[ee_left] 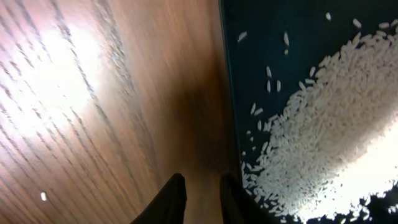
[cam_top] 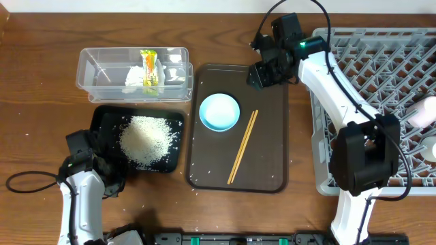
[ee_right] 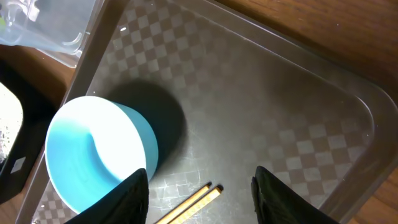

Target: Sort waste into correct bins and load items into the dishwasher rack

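Nearby, chopsticks beside bowl on brown tray.

**Tabletop Tally: Mostly Singles**

One clear tub at eleven o'clock holds one tissue and one wrapper. One black tray carries one rice heap. One brown tray bears one bowl, two chopsticks. One rack, three o'clock: one pink cup, one pale cup.
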